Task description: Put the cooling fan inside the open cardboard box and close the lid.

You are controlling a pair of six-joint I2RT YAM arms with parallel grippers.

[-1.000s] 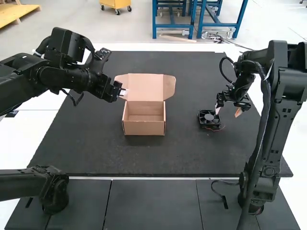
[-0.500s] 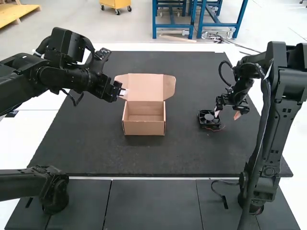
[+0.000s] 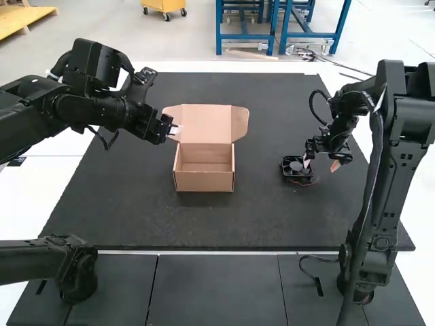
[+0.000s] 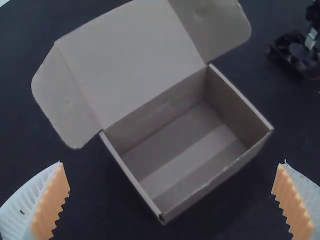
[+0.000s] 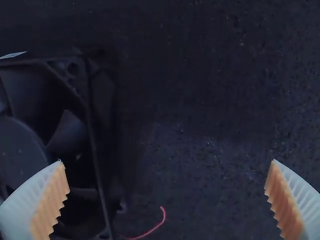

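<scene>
A brown cardboard box [image 3: 204, 166] stands open on the black mat, its lid [image 3: 207, 123] folded back; the inside [image 4: 185, 145] holds nothing. A black square cooling fan [image 3: 297, 168] lies flat on the mat to the box's right, with a thin red wire [image 5: 150, 227] trailing from it. My right gripper [image 3: 321, 161] hangs open just over the fan's right edge, one finger [image 5: 42, 202] above the fan [image 5: 45, 145] and the other over bare mat. My left gripper [image 3: 174, 130] is open, raised near the lid's left flap.
The black mat [image 3: 136, 204] covers most of the white table, with bare room in front of the box and around the fan. The right arm's base [image 3: 370, 265] stands at the mat's front right corner.
The right gripper has dropped lower and edged left toward the fan. The left arm, box and fan have stayed put.
</scene>
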